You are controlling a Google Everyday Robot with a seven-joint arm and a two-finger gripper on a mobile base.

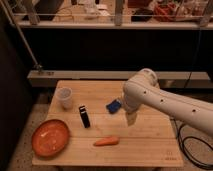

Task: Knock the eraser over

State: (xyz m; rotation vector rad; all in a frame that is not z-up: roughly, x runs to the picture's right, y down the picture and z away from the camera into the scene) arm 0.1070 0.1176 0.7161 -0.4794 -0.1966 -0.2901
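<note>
The pincer [131, 119], open or closed I cannot tell, hangs over the worktop [150, 145] just beside the blue pad [114, 105], apart from the standing eraser [84, 116].

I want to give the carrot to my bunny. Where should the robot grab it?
Probably its middle, from straight above, pinching across the narrow way. The carrot lies flat on the table, long way left to right, so only top and sides are free. The gripper hangs just beyond it.
</note>
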